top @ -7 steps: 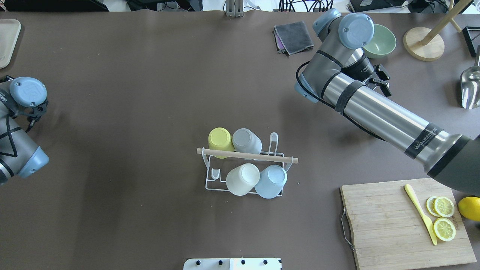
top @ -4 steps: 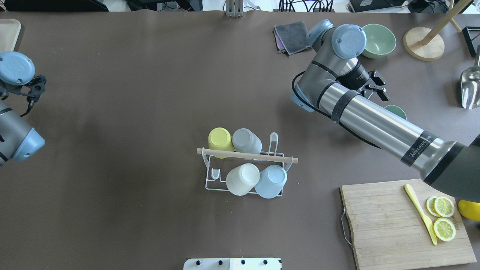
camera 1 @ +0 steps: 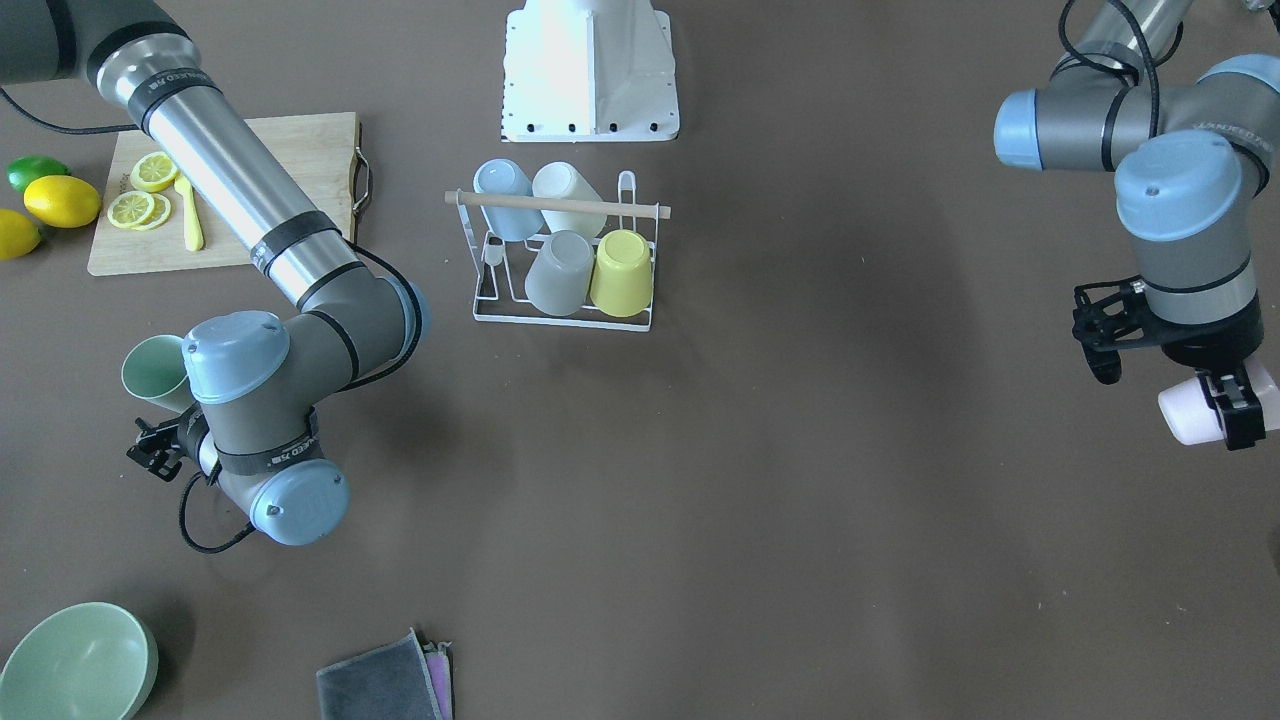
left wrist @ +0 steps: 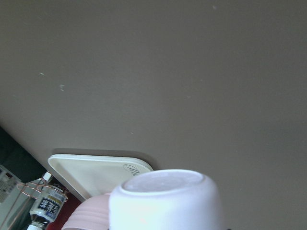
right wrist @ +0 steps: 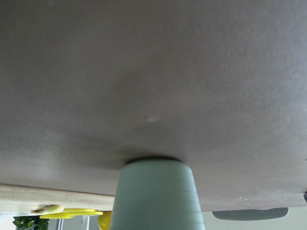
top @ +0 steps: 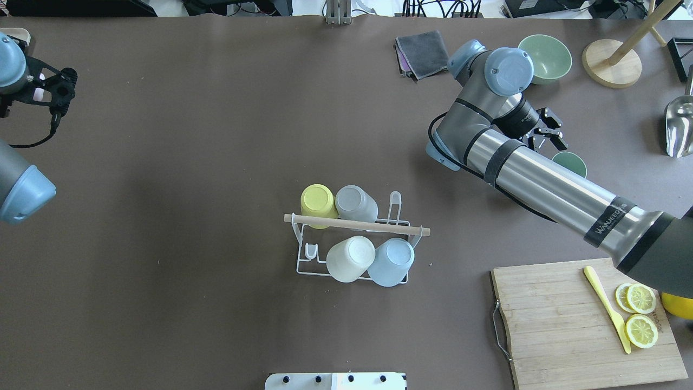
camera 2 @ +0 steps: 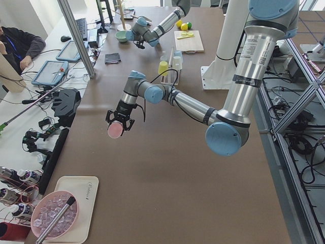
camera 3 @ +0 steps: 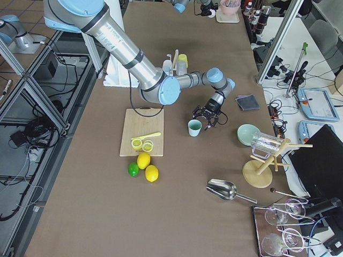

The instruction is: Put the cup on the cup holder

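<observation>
Six cups in all. One pink cup (camera 1: 1185, 415) sits in the left tool (camera 1: 1215, 410) and one green cup (top: 571, 162) stands just beside the right tool (top: 547, 138). Well apart from both tools are a yellow cup (top: 318, 201), a grey cup (top: 354, 203), a cream cup (top: 349, 257) and a blue cup (top: 392, 261), all on the single cup holder (top: 357, 225). Also two bowls (top: 548, 57), one cutting board (top: 563, 325), one knife (top: 606, 309), three lemon slices (top: 641, 330), two lemons (camera 3: 144, 159), one lime (camera 3: 133, 169) and one scoop (top: 679, 127).
</observation>
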Controlling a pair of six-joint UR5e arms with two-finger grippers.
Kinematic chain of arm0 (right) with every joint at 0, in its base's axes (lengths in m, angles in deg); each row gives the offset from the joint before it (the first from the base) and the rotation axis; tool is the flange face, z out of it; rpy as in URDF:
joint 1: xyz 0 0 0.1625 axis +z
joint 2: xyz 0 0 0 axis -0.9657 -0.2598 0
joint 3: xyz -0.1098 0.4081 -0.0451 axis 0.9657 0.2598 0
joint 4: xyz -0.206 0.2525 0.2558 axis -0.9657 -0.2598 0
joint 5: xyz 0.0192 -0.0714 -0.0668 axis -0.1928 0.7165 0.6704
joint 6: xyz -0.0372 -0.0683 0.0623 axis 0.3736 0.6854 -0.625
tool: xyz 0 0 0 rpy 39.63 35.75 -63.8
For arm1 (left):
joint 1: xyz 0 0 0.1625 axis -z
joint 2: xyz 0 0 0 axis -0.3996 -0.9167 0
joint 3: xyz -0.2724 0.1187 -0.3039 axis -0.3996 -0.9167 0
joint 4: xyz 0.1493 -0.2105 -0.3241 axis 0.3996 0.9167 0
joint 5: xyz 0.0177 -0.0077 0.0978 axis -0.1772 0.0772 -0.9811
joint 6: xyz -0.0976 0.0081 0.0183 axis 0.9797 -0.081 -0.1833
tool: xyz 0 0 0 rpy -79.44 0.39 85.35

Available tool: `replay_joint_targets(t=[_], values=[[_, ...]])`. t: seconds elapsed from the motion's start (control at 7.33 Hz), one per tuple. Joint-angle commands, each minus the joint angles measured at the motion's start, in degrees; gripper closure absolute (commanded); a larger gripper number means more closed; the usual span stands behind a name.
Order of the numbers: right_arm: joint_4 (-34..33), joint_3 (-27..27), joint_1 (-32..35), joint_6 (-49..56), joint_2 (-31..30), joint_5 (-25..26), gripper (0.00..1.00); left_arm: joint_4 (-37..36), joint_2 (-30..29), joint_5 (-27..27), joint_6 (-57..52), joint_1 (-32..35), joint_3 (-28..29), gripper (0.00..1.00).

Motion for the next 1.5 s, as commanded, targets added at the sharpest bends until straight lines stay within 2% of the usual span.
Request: replay_joint_targets(t=[0.0, 0.27, 0.55, 1.23, 1.36], values=[[0.81, -0.06, 0.00, 1.94, -0.90, 0.29, 0.01, -1.72, -0.05, 0.59, 0.09, -0.08, -7.66, 0.48], [1.26, -0.06, 0.00, 3.44, -1.52, 0.56, 0.01, -1.82, -0.14, 0.59, 2.53, -0.26, -10.57, 0.48], [1.26, -0.06, -0.09, 4.93, -1.52, 0.39, 0.01, -1.73, -0.23, 1.89, 3.17, -0.70, -10.58, 0.49], [-1.29, -1.11, -0.18, 7.05, -2.05, 0.03, 0.01, -0.85, -0.49, 16.82, 8.52, 0.18, -12.33, 0.52], [-1.81, -1.73, -0.44, 7.05, -2.40, -0.05, 0.01, 1.76, -0.49, 19.37, 11.05, 0.09, -11.73, 0.52]])
